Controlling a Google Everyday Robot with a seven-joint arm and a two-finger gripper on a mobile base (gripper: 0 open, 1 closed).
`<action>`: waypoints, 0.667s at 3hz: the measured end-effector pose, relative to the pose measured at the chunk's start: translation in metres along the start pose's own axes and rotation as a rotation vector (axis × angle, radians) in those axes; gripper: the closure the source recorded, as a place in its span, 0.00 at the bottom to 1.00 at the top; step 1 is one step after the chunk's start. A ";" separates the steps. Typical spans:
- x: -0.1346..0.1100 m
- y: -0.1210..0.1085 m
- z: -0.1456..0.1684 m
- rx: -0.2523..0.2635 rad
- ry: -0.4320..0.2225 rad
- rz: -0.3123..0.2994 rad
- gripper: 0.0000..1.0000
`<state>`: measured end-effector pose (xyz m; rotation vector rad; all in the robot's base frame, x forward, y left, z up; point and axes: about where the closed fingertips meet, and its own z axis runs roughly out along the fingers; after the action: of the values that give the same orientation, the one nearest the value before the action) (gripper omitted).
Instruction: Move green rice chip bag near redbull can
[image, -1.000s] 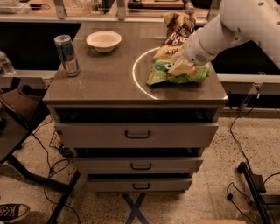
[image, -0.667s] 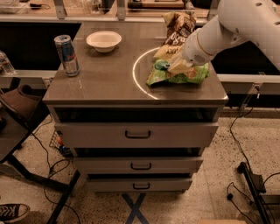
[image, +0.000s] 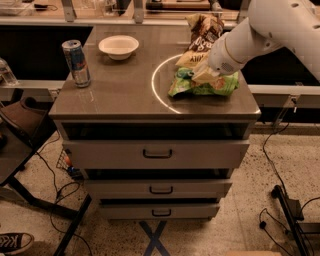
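Note:
The green rice chip bag (image: 202, 84) lies flat on the right side of the cabinet top (image: 125, 85), inside a white ring of light. My gripper (image: 204, 75) sits right on the top of the bag, at the end of my white arm (image: 260, 35), which comes in from the upper right. The redbull can (image: 76, 63) stands upright at the left edge of the top, far from the bag.
A brown-and-tan chip bag (image: 202, 37) lies just behind the green one. A white bowl (image: 118, 46) sits at the back left. Below the top are three drawers (image: 157, 152). A chair (image: 25, 120), cables and a shoe are on the floor at left.

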<state>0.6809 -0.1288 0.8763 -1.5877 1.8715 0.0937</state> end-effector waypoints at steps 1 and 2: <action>-0.010 -0.003 -0.013 0.009 0.018 -0.012 1.00; -0.039 -0.008 -0.053 0.046 0.048 -0.065 1.00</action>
<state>0.6664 -0.1224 0.9401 -1.6314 1.8431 -0.0165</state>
